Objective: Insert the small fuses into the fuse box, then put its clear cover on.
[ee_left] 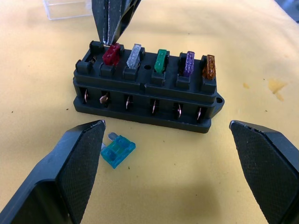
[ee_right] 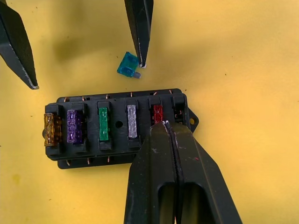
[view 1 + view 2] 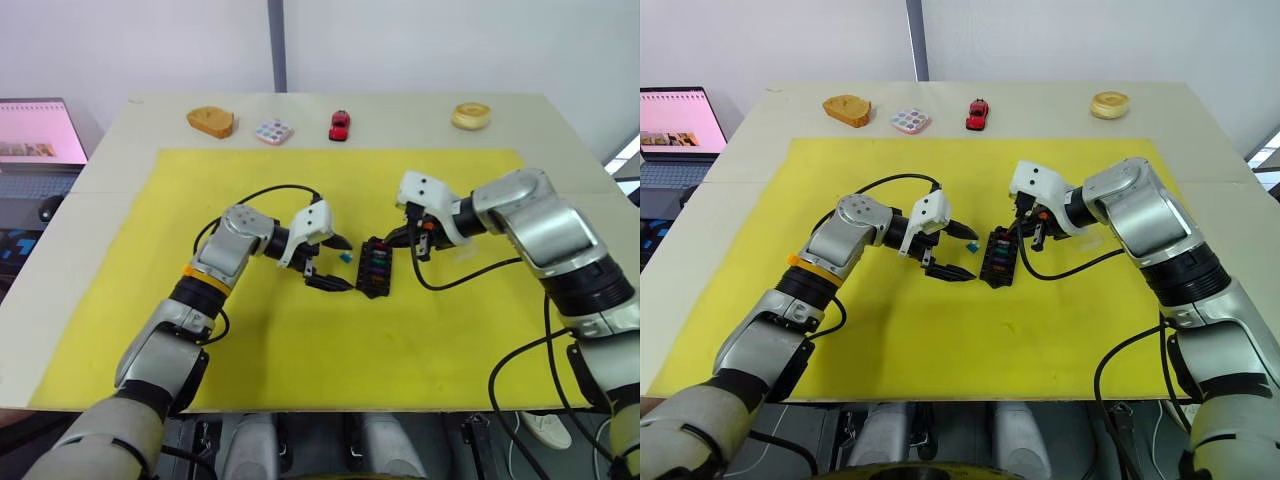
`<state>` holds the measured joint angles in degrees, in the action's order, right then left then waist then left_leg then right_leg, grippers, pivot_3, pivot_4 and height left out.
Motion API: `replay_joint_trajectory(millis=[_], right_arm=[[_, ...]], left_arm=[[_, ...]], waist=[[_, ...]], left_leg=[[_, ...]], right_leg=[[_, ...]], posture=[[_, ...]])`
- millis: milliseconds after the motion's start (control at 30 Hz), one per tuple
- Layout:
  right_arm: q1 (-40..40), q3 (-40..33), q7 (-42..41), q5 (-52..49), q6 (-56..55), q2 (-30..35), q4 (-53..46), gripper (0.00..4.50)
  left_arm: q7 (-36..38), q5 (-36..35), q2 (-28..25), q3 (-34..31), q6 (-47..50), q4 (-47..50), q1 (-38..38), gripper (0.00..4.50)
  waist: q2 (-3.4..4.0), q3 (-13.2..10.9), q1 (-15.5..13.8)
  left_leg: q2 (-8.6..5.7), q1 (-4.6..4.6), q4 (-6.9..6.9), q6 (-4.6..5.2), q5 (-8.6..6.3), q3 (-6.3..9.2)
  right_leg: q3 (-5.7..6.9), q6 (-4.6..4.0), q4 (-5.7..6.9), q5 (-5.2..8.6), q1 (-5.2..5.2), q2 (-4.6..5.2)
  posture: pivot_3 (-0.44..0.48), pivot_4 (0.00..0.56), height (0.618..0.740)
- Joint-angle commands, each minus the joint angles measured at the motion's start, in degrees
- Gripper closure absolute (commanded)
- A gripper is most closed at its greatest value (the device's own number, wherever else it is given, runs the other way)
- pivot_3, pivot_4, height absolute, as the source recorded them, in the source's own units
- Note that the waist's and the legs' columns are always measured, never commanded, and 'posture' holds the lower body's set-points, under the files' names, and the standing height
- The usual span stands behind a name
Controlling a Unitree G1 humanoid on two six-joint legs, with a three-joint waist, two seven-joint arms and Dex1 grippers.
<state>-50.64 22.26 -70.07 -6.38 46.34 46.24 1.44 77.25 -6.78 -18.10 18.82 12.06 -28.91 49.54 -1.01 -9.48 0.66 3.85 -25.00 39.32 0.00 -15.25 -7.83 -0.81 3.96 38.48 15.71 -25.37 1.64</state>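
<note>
Ribbed left jaws (image 1: 173,172) gape round teal fuse (image 1: 117,151); right jaws (image 2: 168,128), pinched empty, touch slotted black fuse box (image 1: 147,100).

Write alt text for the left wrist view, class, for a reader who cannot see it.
A black fuse box sits on a yellow mat with red, grey, green, purple and amber fuses seated in its top. The right gripper, fingers shut, touches the red one. A teal fuse lies loose between the open left gripper's fingers, and a clear cover rests behind.

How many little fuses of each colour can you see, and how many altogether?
Red fuse: 1
Grey fuse: 1
Green fuse: 1
Purple fuse: 1
Amber fuse: 1
Teal fuse: 1
Total: 6
</note>
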Motion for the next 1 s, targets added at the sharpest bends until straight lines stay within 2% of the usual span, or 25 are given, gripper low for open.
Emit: replay_joint_trajectory(millis=[33, 133, 367, 533, 700, 833, 1000], right_arm=[[1.0, 1.2, -0.27, 0.84, 0.14, 0.16, -0.99, 4.49], [0.57, 0.52, -0.34, 0.58, 0.39, 0.29, -1.7, 4.49], [-2.58, -8.71, 0.1, -6.35, 4.29, 0.4, -5.45, 4.49], [-0.54, -14.51, 0.06, -9.52, 3.99, 4.76, -9.71, 4.49], [7.59, -20.69, -2.49, -11.28, 1.97, 14.57, -12.7, 4.49], [18.4, -28.53, -4.64, -12.38, -1.0, 22.66, -12.44, 3.29], [25.67, -33.92, -4.19, -13.03, -3.47, 26.15, -12.13, 0.95]], left_arm=[[-0.07, -1.06, -0.28, -1.63, -0.06, 2.05, 1.02, 0.0], [0.08, -1.49, -0.75, -2.18, 0.41, 2.51, 1.31, 0.0], [1.8, -4.94, -3.97, -5.37, 4.31, 6.28, 1.85, 0.0], [4.11, -8.58, -9.54, -8.82, 9.1, 10.44, 1.68, 0.0], [6.12, -8.63, -18.92, -11.45, 11.51, 10.43, 0.89, 0.0], [7.82, -8.28, -26.08, -13.18, 10.57, 7.72, -0.71, 0.0], [8.84, -9.9, -29.1, -13.93, 12.52, 11.23, -4.84, 0.0]], waist=[[0.0, 0.0, 0.0], [0.0, 0.0, 0.0], [0.0, 0.0, 0.01], [0.0, 0.0, -0.05], [-0.01, -0.01, -0.06], [-0.01, -0.01, -0.03], [0.0, 0.0, 0.05]], left_leg=[[0.0, 0.0, 0.0, 0.0, 0.0, 0.0], [0.0, 0.0, 0.0, 0.0, 0.0, 0.0], [0.01, 0.0, 0.0, -0.01, 0.0, 0.0], [0.02, -0.01, -0.01, -0.01, 0.01, 0.02], [0.0, -0.02, -0.01, 0.0, 0.0, 0.03], [0.01, -0.02, -0.03, 0.0, 0.0, 0.03], [0.02, 0.05, -0.02, 0.0, 0.0, 0.02]], right_leg=[[0.0, 0.0, 0.0, 0.0, 0.0, 0.0], [0.0, 0.0, 0.0, 0.0, 0.0, 0.0], [0.0, 0.0, 0.01, 0.0, -0.02, 0.0], [0.01, 0.0, 0.0, 0.0, -0.01, 0.0], [0.0, 0.0, -0.04, 0.0, 0.01, 0.01], [0.0, 0.01, -0.05, 0.01, 0.0, 0.0], [-0.02, 0.01, 0.0, 0.01, 0.03, 0.0]], posture=[[0.0, 0.15, 0.74], [0.0, 0.15, 0.74], [0.0, 0.15, 0.74], [0.0, 0.15, 0.74], [0.0, 0.15, 0.74], [0.0, 0.15, 0.74], [0.0, 0.15, 0.74]])
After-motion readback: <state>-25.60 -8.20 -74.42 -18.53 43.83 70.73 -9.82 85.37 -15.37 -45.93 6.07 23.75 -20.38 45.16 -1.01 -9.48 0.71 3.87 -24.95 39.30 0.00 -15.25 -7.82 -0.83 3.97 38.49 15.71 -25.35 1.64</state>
